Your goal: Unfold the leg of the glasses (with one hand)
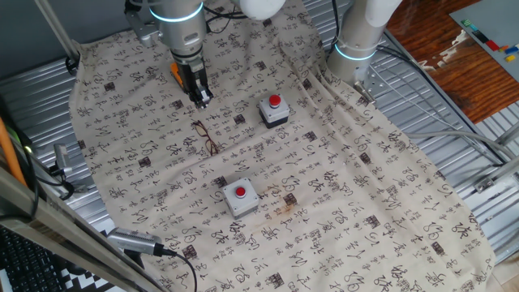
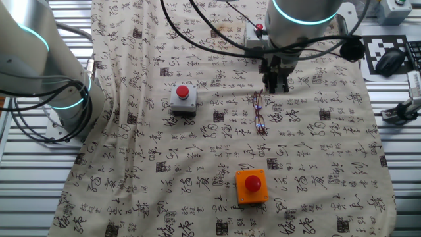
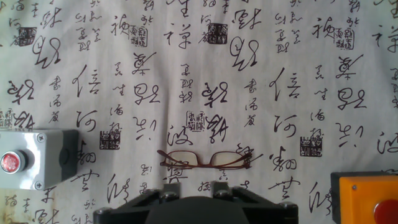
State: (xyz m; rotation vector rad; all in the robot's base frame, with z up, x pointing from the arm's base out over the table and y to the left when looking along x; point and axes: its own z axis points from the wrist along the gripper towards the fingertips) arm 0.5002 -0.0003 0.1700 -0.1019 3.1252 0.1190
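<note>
The glasses [image 3: 205, 160] lie folded on the printed cloth [image 3: 261, 56] at lower centre of the hand view, just above the jaws. The gripper [image 1: 201, 100] hangs above the cloth, apart from them in both fixed views; whether the jaws are spread, I cannot tell

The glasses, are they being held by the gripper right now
No, the glasses lie flat on the printed cloth, with the gripper above and beside them, not touching.
</note>
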